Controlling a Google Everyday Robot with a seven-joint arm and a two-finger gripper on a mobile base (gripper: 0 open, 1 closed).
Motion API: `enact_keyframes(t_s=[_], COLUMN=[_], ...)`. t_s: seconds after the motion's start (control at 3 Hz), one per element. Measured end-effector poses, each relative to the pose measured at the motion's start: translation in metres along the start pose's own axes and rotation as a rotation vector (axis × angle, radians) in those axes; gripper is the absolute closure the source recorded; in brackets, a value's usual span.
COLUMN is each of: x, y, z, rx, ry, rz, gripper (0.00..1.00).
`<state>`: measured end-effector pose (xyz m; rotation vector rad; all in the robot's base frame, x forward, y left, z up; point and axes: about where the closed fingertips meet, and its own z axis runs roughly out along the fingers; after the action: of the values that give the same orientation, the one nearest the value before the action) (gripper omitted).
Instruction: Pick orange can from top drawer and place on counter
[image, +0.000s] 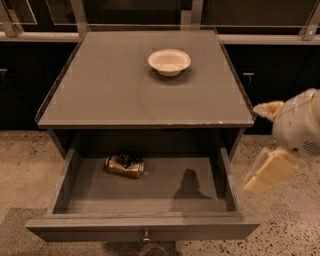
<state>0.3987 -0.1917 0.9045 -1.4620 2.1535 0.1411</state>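
Orange-gold shiny metal drink can (124, 165) with dark mottled print was seen lying on its side in the left rear part of the wide, shallow grey top drawer (150, 227). The drawer was pulled well out below the flat grey matte counter (110, 85). Bare drawer floor was left to the right and front of the drink can. A small round white bowl (169, 61) was set near the counter's far edge, with wide grey surface in front of it. The drawer's back was hidden in shadow under the counter's front edge. The cream two-finger gripper (256, 147) was held outside the drawer's right wall, above the speckled beige floor (300, 220). It was blurred and partly cut off by the frame edge, its fingers spread with nothing between them. The drink can lay well apart from it, to its left.
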Motion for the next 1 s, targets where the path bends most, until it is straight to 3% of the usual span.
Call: enact_keyframes(t_s=[0.33,0.67,1.0], x=[0.009,0.021,0.023], y=[0.03,0.038,0.046], z=[0.094,0.112,0.118], rx=[-0.111,-0.122,-0.109], ry=[-0.06,-0.05,-0.094], rz=[0.092,0.11,0.162], gripper=[0.0,0.0,0.0])
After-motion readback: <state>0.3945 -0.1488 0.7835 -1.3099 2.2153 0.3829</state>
